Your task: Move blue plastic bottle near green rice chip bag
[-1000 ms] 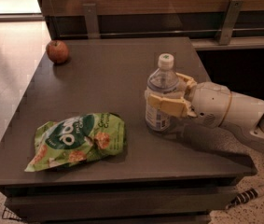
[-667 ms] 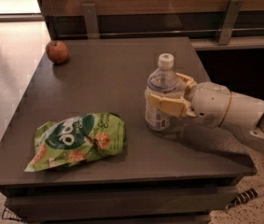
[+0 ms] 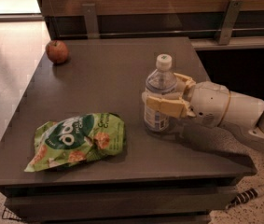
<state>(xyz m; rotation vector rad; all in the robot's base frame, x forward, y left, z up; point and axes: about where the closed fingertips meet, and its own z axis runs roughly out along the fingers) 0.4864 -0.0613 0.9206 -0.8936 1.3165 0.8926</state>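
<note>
Camera view: my gripper releases the clear blue plastic bottle, right of the crinkled green rice chip bag; its label partly covered.

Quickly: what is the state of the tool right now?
Tool: opening around the blue plastic bottle, which stands upright on the table, to the right of the green rice chip bag.
</note>
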